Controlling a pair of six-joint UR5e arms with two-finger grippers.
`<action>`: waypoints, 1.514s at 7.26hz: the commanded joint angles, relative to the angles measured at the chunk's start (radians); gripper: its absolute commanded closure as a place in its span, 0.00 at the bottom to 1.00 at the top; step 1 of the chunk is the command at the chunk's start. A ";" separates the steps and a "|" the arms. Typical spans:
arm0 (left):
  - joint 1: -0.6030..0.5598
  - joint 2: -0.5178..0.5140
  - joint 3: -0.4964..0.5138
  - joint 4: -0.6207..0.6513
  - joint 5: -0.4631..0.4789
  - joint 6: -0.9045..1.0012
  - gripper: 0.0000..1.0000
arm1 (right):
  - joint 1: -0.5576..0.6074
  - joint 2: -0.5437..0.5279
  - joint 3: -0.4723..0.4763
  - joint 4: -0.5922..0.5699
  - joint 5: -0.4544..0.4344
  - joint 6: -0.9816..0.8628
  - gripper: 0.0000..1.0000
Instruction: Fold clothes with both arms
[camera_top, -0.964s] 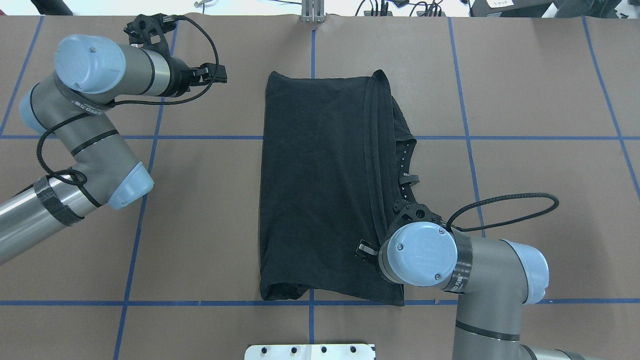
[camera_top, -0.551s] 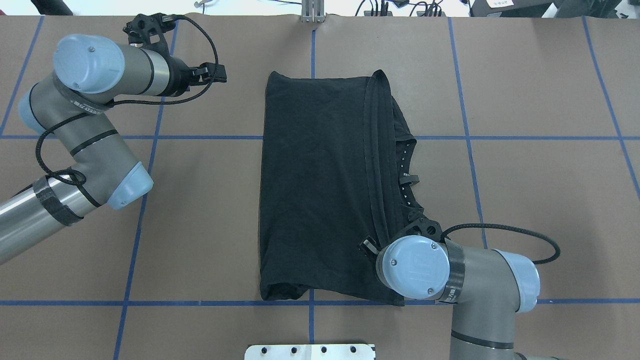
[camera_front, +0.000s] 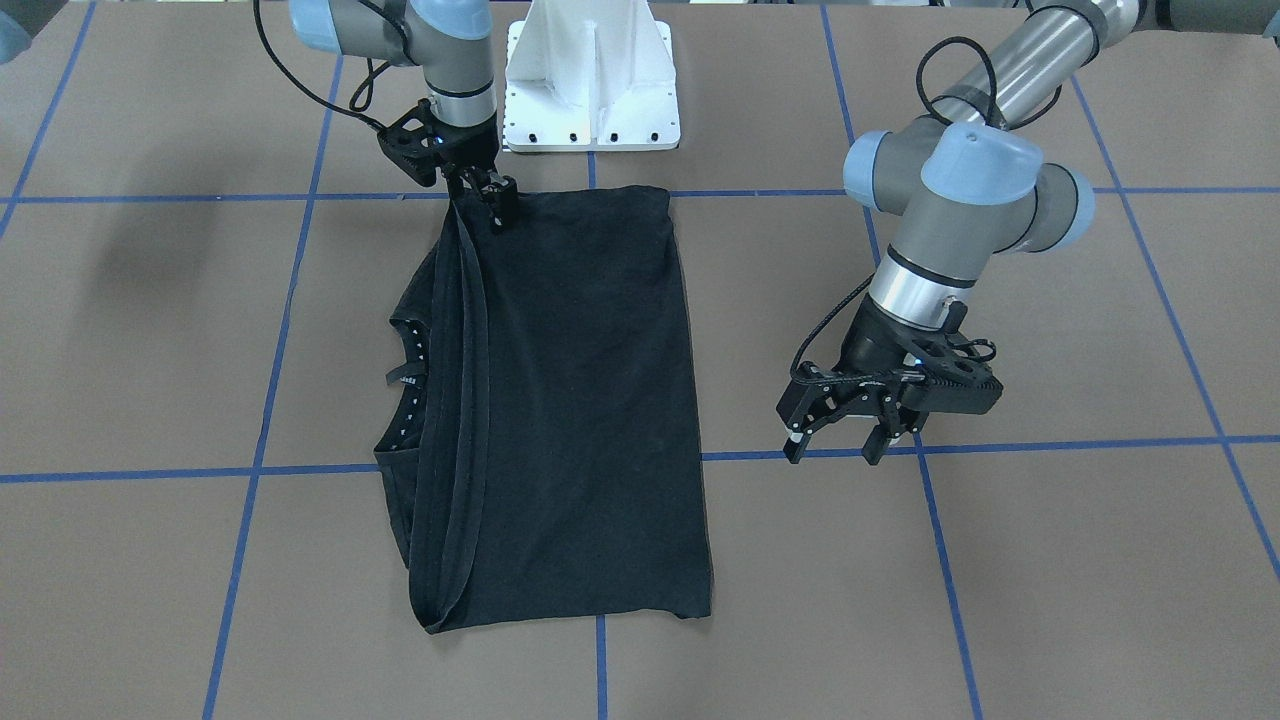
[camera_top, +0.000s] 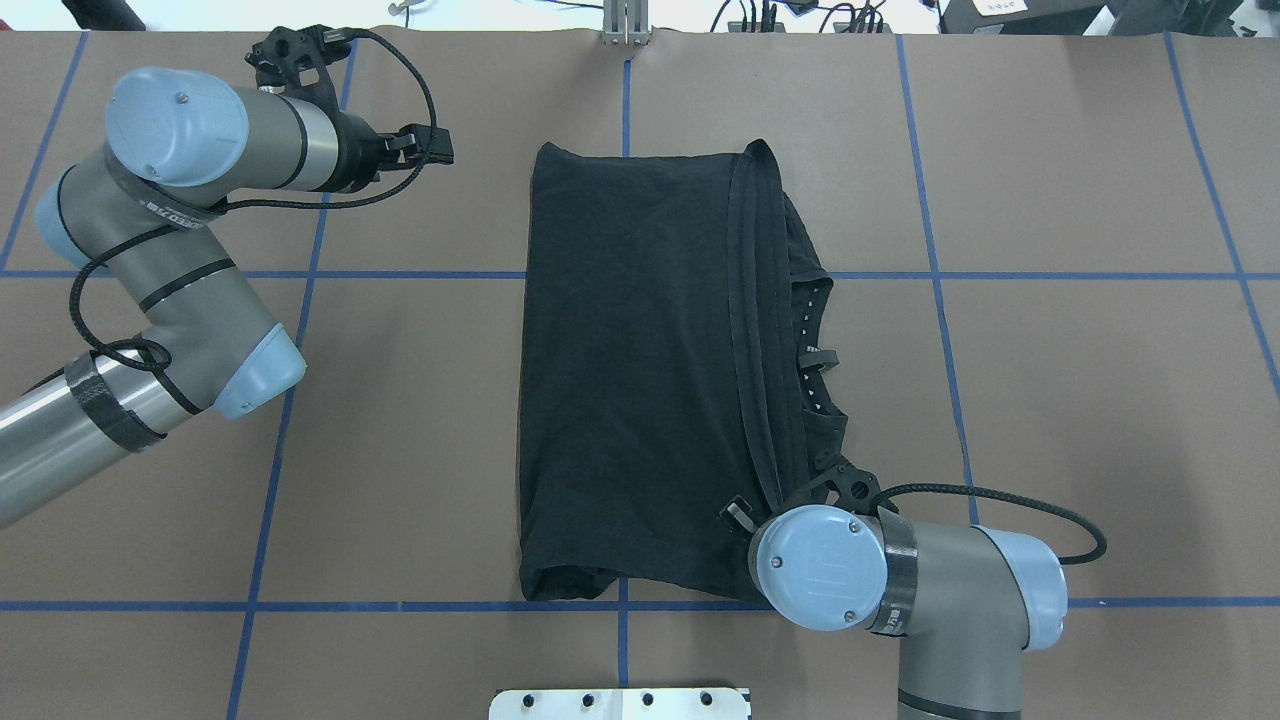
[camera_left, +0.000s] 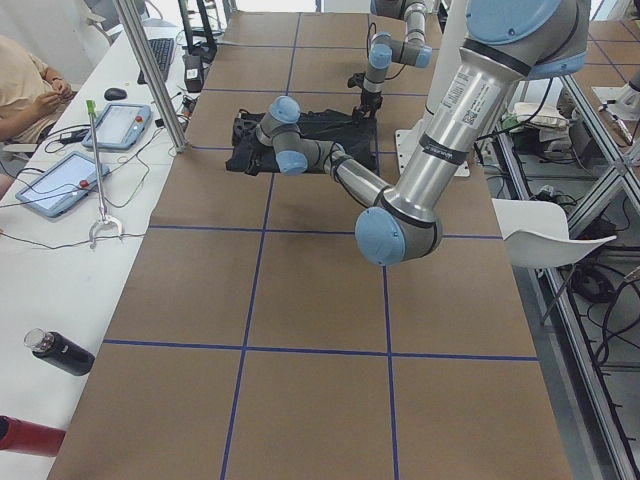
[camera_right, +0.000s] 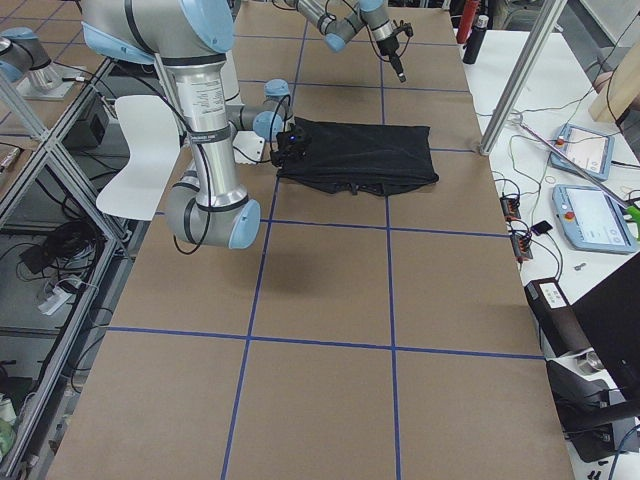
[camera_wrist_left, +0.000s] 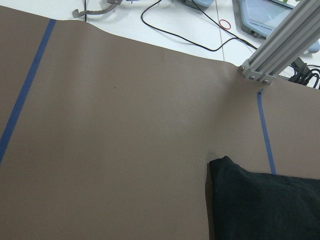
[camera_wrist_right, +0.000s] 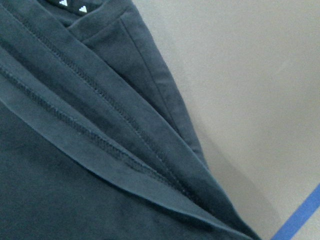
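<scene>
The black T-shirt (camera_top: 630, 380) lies folded lengthwise in the middle of the table, and it also shows in the front view (camera_front: 580, 400). Its doubled hem and its collar with small white marks (camera_top: 815, 340) lie along its right side. The logo print is hidden. My right gripper (camera_front: 500, 215) sits at the shirt's near right corner, right at the hem. It is open. Its wrist view shows hem folds (camera_wrist_right: 75, 150), part of the collar with its white marks, and bare table with blue tape. My left gripper (camera_front: 832, 452) is open and empty above bare table, well left of the shirt, and it also shows overhead (camera_top: 430, 148).
The white base mount (camera_front: 590, 80) stands at the robot's edge of the table. Blue tape lines cross the brown tabletop (camera_top: 1050, 400). An aluminium post (camera_wrist_left: 277, 45) stands at the far edge. Tablets and a seated operator (camera_left: 25, 85) are beyond that edge.
My right arm has moved along the shirt's right edge toward the robot's base, down to the near corner. The left arm and the shirt have hardly moved.
</scene>
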 joint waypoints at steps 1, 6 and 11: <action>0.000 -0.001 0.000 0.000 0.000 0.000 0.01 | -0.005 0.001 -0.011 0.000 -0.004 -0.001 0.08; 0.000 -0.001 -0.005 0.000 0.002 0.000 0.01 | -0.005 -0.001 -0.020 0.000 -0.004 -0.007 0.21; -0.002 0.001 -0.015 0.000 0.000 0.000 0.01 | -0.002 0.003 -0.045 0.035 -0.004 0.000 0.63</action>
